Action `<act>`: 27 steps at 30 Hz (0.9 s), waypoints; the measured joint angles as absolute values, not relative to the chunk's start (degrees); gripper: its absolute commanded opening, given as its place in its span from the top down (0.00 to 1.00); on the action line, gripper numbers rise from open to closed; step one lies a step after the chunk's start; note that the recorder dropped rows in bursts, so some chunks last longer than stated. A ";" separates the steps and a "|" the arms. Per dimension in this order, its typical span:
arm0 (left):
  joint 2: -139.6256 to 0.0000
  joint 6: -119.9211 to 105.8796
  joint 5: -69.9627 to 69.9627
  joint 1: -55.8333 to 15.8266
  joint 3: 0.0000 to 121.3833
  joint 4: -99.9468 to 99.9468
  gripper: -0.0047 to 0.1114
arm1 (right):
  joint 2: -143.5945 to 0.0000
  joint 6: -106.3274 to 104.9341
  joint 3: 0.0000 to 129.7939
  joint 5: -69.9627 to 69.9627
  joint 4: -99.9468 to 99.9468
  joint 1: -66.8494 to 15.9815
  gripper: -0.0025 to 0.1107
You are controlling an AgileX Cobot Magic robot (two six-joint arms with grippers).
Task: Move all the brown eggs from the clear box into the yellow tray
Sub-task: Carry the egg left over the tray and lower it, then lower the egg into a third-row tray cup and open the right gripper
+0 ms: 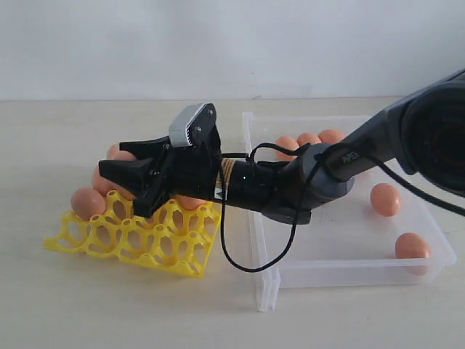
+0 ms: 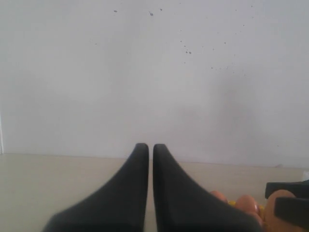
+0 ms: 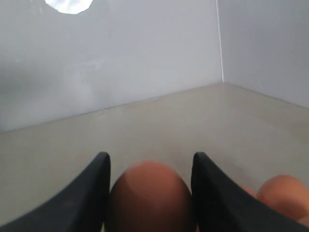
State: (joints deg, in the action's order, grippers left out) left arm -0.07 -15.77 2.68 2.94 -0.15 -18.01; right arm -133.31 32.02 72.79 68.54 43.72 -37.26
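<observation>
My right gripper (image 3: 150,162) is shut on a brown egg (image 3: 150,198), which fills the gap between its black fingers. In the exterior view that gripper (image 1: 116,161) has reached across and hovers over the far part of the yellow tray (image 1: 145,240). Several brown eggs sit along the tray's back and left, one of them (image 1: 89,202) at its left corner. The clear box (image 1: 349,273) on the right holds several more eggs, three at its back wall (image 1: 309,138) and two near its right side (image 1: 385,199). My left gripper (image 2: 150,147) is shut and holds nothing; the exterior view does not show it.
The right arm (image 1: 312,178) and its looping black cable (image 1: 243,265) cross the box's left wall. A pale wall stands behind the beige table (image 1: 109,305). In the left wrist view, eggs (image 2: 247,203) and the other gripper's fingers (image 2: 289,210) show at the edge.
</observation>
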 measured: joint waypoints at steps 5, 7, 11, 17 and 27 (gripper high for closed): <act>-0.07 -15.77 2.68 2.94 -0.15 -18.01 0.93 | -134.63 31.40 75.22 62.06 48.02 -38.86 0.98; -0.07 -15.77 2.68 2.94 -0.15 -18.01 0.93 | -134.77 29.82 75.89 59.20 50.10 -39.80 0.98; -0.07 -15.77 2.68 2.94 -0.15 -18.01 0.93 | -134.77 24.46 76.18 57.48 52.24 -41.49 0.98; -0.07 -15.77 2.68 2.94 -0.15 -18.01 0.93 | -134.80 21.52 76.41 55.10 49.18 -41.76 0.98; -0.07 -15.77 2.68 2.94 -0.15 -18.01 0.93 | -134.89 20.01 77.52 50.18 41.71 -41.76 0.98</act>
